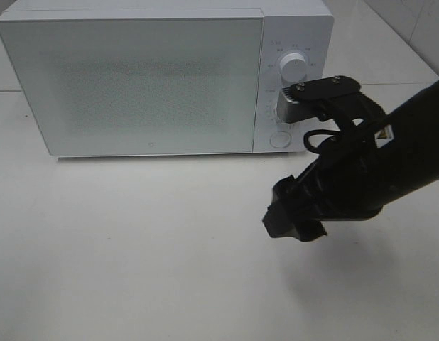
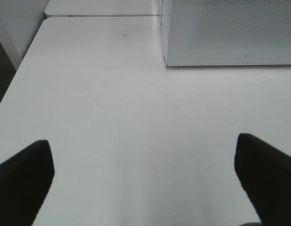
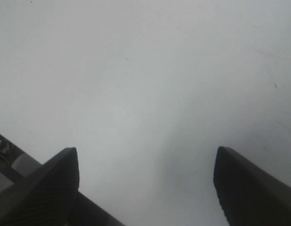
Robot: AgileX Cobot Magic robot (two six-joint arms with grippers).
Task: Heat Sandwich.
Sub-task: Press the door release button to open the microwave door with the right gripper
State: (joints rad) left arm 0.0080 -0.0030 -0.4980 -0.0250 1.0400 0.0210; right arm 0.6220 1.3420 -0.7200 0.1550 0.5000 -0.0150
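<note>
A white microwave point(image 1: 148, 78) stands at the back of the white table with its door shut; its corner also shows in the left wrist view point(image 2: 230, 33). The sandwich is out of view. My right gripper point(image 1: 294, 217) hangs over the table in front of the microwave's control panel point(image 1: 290, 78), pointing down; in the right wrist view its fingers point(image 3: 56, 179) are spread wide over bare table, open and empty. My left gripper point(image 2: 145, 174) does not show in the exterior view; its wrist view has the fingers far apart over bare table, open and empty.
The microwave panel has a white knob point(image 1: 293, 69), a second dial partly hidden by the right arm, and a round button point(image 1: 279, 138). The table's left edge point(image 2: 23, 66) drops to a dark floor. A tiled wall stands behind at the right.
</note>
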